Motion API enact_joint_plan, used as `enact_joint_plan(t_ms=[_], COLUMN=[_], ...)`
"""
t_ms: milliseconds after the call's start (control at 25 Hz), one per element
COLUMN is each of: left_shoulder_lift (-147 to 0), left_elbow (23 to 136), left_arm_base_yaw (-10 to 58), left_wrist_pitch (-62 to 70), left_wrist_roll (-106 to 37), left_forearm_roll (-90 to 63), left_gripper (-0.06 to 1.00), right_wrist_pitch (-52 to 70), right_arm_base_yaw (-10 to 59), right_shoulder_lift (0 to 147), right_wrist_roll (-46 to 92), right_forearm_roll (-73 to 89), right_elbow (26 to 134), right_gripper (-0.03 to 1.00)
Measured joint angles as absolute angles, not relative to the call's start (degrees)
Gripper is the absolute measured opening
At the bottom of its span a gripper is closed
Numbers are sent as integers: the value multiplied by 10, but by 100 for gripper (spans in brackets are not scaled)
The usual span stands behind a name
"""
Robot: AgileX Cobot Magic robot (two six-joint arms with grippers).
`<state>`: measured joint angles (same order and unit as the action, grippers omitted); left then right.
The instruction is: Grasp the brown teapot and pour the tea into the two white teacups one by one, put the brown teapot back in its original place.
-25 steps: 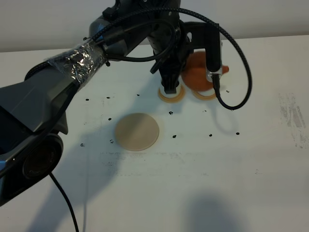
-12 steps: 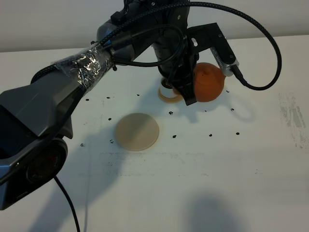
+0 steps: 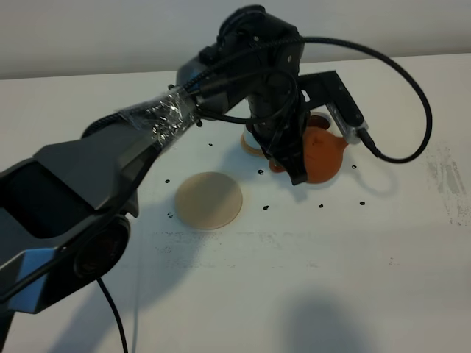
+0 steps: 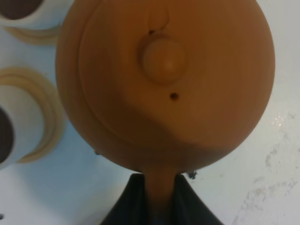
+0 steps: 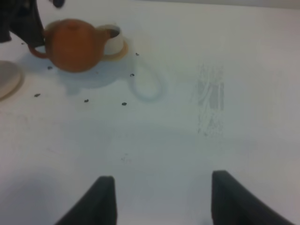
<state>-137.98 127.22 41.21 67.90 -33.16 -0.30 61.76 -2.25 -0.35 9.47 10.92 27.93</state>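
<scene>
The brown teapot (image 3: 324, 156) is upright, just in front of the two white teacups, low over or on the table; I cannot tell which. My left gripper (image 3: 288, 165) is shut on its loop handle (image 4: 159, 190). The lid knob (image 4: 163, 60) faces the left wrist camera. One teacup (image 3: 318, 121) holds dark tea behind the teapot. The other teacup (image 3: 252, 138) is mostly hidden by the arm. Both cups (image 4: 8, 136) (image 4: 23, 9) stand on tan coasters. The pale beige disc (image 3: 208, 200) lies bare to the left. My right gripper (image 5: 161, 201) is open and empty, far to the right.
The left arm's black cable (image 3: 412, 140) loops over the table right of the teapot. Small black marks (image 3: 321, 205) dot the white table (image 3: 294, 279). A scuffed patch (image 5: 211, 98) lies to the right of the teapot.
My left gripper has swung the teapot away from the cups, toward the front of the table and lower. The right cup, hidden before, now shows behind the teapot.
</scene>
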Motion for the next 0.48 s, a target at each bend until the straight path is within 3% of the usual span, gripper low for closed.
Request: enact_joint_plan(t_ms=[480], left_shoulder_lift=[-1421], left_elbow=[1272], left_arm_base_yaw=[414], left_wrist_pitch=[648], left_wrist_roll=[-319], left_forearm_roll=[7], left_gripper=[10], right_wrist_pitch=[618], right_arm_base_yaw=[-22], right_shoulder_lift=[-3], right_wrist_roll=[95], right_forearm_roll=[109], right_elbow=[279], right_gripper=[47])
